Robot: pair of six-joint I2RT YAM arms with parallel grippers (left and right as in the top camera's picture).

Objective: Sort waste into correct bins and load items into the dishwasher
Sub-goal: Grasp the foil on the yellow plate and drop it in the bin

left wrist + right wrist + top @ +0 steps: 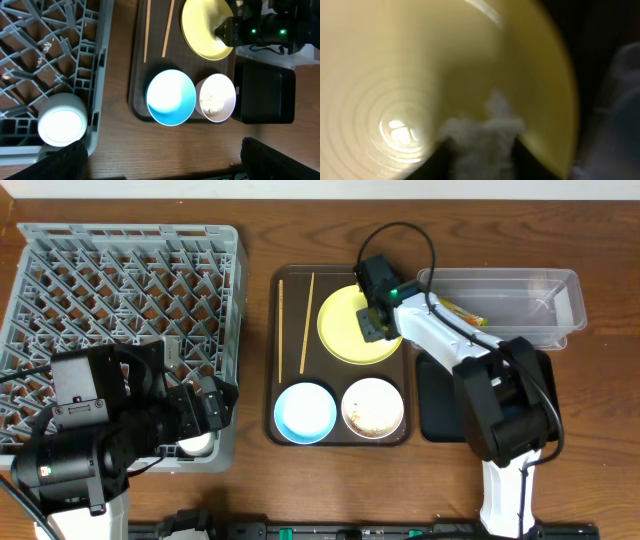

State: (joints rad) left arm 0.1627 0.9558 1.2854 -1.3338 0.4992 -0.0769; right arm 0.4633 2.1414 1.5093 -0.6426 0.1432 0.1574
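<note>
Wrapper (462, 311) is in the clear tub (560, 280), toward the left end. The right gripper (480, 155) pinches the tissue (485, 127) on the yellow plate (338, 330). The left gripper (165, 155) hangs spread. Rice scraps (372, 412) and all loading remain.

I log three items: wooden table (300, 230), dark brown, grain running across; brown serving tray (325, 372), rectangular with rounded corners, lying flat mid-table; white cup (62, 125), round, seen from above, left of the tray, near the table's front edge

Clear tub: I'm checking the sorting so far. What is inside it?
In the clear tub lies a green-and-orange wrapper, toward its left end. The right arm crosses that lower-left corner, so anything beneath it is hidden.
</note>
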